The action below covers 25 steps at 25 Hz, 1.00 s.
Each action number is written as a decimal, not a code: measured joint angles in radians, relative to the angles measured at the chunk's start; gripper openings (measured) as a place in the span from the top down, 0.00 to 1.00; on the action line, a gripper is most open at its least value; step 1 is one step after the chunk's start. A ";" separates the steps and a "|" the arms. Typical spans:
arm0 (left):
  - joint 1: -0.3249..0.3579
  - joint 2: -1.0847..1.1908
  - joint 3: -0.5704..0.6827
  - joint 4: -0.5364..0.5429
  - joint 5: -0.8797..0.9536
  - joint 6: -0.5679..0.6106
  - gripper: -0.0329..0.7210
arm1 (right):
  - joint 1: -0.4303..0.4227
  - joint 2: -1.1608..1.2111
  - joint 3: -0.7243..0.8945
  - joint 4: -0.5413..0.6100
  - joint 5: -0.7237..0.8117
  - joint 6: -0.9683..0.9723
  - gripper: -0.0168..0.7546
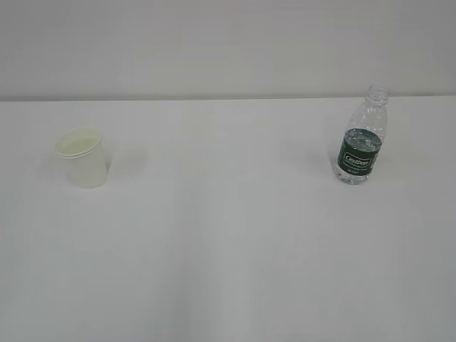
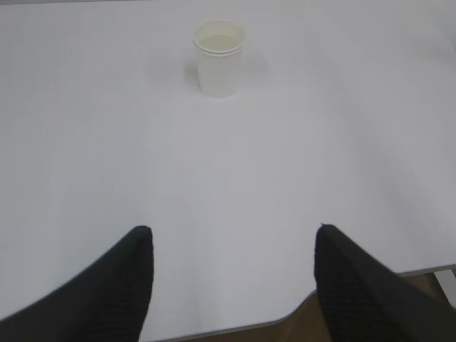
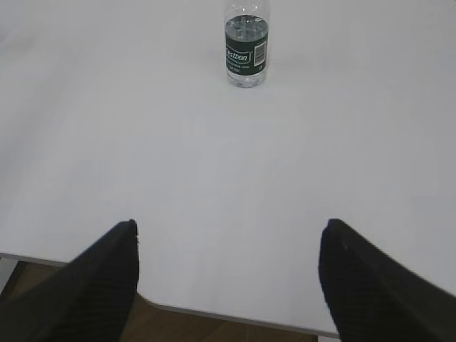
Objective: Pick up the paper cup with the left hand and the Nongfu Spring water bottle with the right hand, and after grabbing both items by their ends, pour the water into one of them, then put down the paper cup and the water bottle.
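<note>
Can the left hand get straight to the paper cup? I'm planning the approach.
Probably yes: the left hand is open and faces the upright paper cup across bare table.

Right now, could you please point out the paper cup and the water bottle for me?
paper cup [image 1: 85, 167]: exterior view, on its white side wall below the rim.
water bottle [image 1: 358, 161]: exterior view, on its dark green label.

The left hand [image 2: 231, 246] hangs with its jaws spread wide, gripping nothing. The right hand [image 3: 228, 242] does likewise.
</note>
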 joint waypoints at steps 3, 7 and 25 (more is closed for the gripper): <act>0.000 0.000 0.000 0.000 0.000 0.000 0.29 | 0.000 0.000 0.000 0.000 0.000 0.002 0.21; 0.000 0.000 0.000 0.000 0.000 0.000 0.29 | 0.000 0.000 0.000 0.000 0.000 0.002 0.22; 0.044 0.000 0.000 0.000 0.000 0.000 0.29 | 0.000 0.000 0.000 0.000 0.000 0.002 0.22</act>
